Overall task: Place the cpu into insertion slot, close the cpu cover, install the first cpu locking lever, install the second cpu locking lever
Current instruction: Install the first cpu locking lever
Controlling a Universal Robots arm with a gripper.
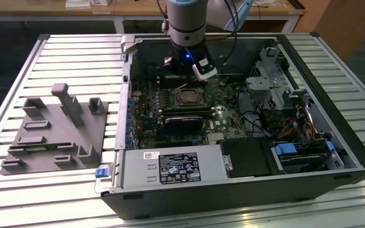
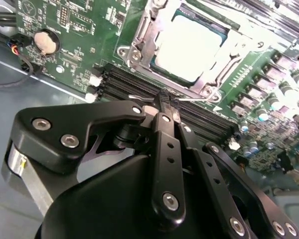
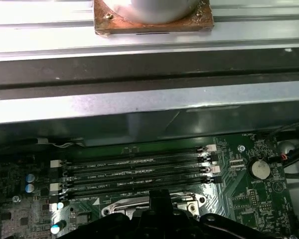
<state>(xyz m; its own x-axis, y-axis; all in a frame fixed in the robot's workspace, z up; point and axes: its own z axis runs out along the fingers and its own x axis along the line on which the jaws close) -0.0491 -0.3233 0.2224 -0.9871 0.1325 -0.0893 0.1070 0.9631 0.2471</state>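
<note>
The cpu [image 2: 189, 42] lies flat in the insertion slot [image 1: 187, 97] on the green board, its pale metal top showing through the window of the cpu cover [image 2: 224, 57]. The cover lies down over it. My gripper [image 2: 165, 99] is shut, its black fingers pressed together. Their tips rest at a thin silvery locking lever [image 2: 194, 98] that runs along the socket's edge beside the memory slots. The lever is not pinched between them. In the exterior view the gripper [image 1: 181, 81] hangs just behind the socket. In the first wrist view the gripper [image 3: 159, 196] stands before the socket rim.
Long black memory slots [image 3: 134, 172] lie right beside the socket. A coin battery [image 2: 45, 42] sits further off. The case holds a black card [image 1: 182, 122], a power supply [image 1: 169, 168] and a drive cage [image 1: 271, 85]. A grey fixture [image 1: 55, 133] stands at the exterior view's left.
</note>
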